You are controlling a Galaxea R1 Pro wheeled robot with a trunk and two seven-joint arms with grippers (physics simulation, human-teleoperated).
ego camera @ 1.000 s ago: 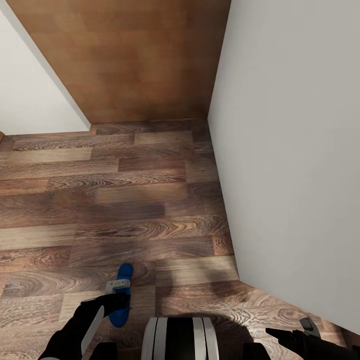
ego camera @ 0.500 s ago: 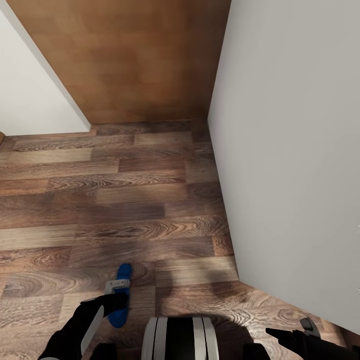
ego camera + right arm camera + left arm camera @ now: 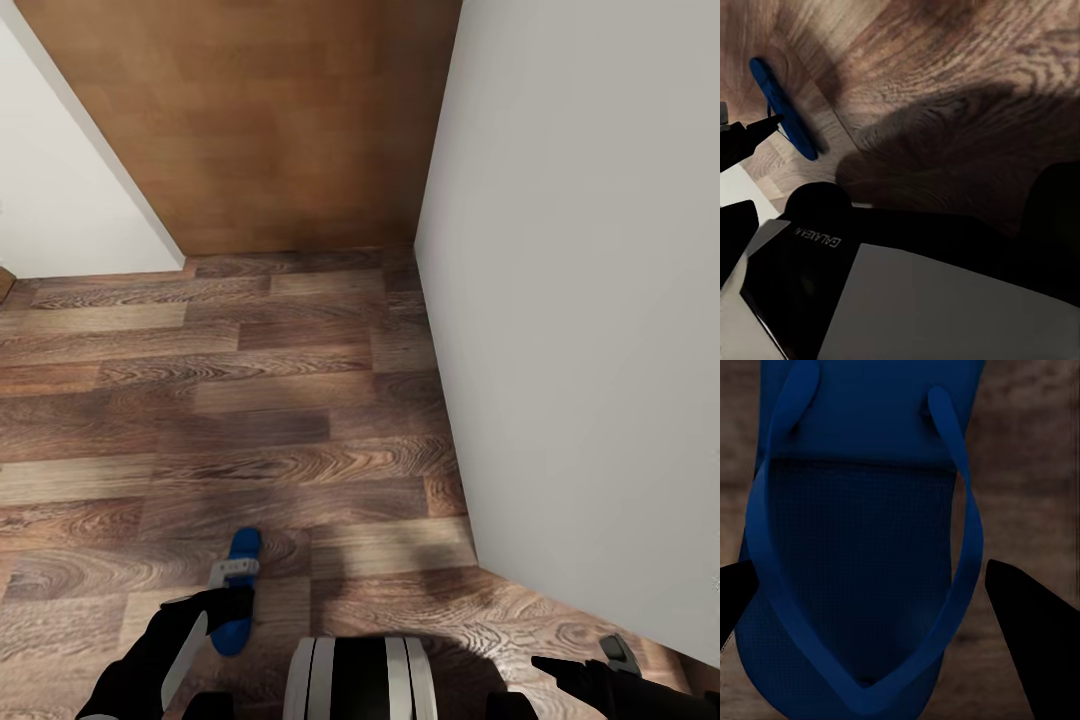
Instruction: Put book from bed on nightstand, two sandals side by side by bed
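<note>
One blue sandal (image 3: 246,547) with a blue strap hangs edge-on just above the wood-plank floor, held in my left gripper (image 3: 236,600), which is shut on it. In the left wrist view the sandal (image 3: 862,547) fills the space between the two black fingertips (image 3: 1020,615), its sole and strap facing the camera. The right wrist view shows the same sandal (image 3: 784,112) as a thin blue strip over the floor. My right gripper (image 3: 585,655) sits low at the right, open, with nothing between its fingers. The book, the bed and the nightstand are out of view.
A tan wooden door (image 3: 260,120) stands ahead. A white wall (image 3: 580,300) runs close along my right, its corner jutting toward me. Another white wall (image 3: 60,180) is at the far left. Wood floor (image 3: 250,400) stretches ahead and left. My trunk (image 3: 360,680) is at the bottom.
The whole view has shifted slightly, so the camera moved a little. The sandal stays in my left gripper, and the right arm holds its pose.
</note>
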